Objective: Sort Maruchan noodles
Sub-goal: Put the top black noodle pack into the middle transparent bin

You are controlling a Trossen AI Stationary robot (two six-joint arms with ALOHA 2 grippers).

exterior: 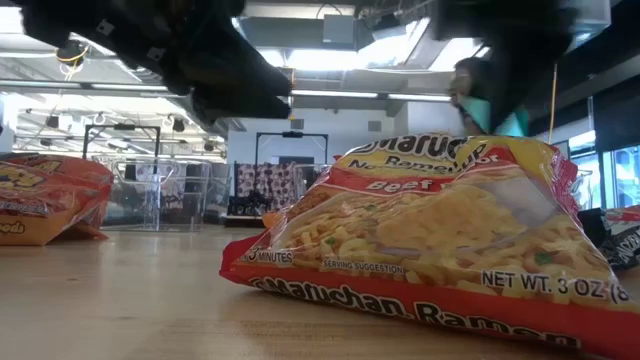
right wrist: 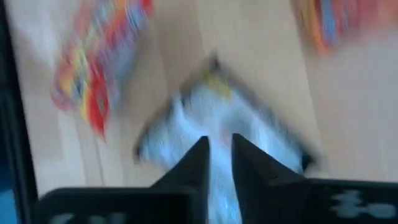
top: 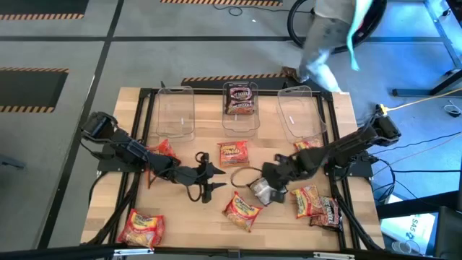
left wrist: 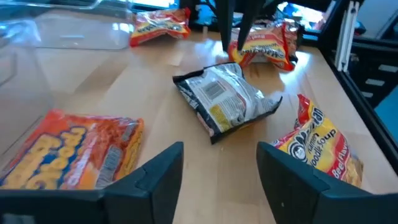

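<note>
A noodle packet lying silver back up [top: 263, 191] [left wrist: 227, 102] [right wrist: 211, 118] rests flat on the wooden table. My right gripper [top: 273, 175] [right wrist: 220, 149] hangs well above it, pointing steeply down, its fingers a narrow gap apart with nothing between them. My left gripper [top: 211, 180] [left wrist: 217, 177] stands open near the table's middle, pointing level at that packet from the left, nothing between its fingers. Other red and orange noodle packets [top: 234, 152] [top: 242, 209] [top: 141, 227] [top: 307, 198] lie flat around them.
Three clear bins [top: 175, 112] [top: 249, 123] [top: 299, 115] stand along the far edge; the middle one holds dark packets [top: 240, 97]. A dark packet [top: 328, 213] lies near the right edge, and another packet [top: 162, 152] lies under the left arm. A person [top: 325, 43] walks beyond the table.
</note>
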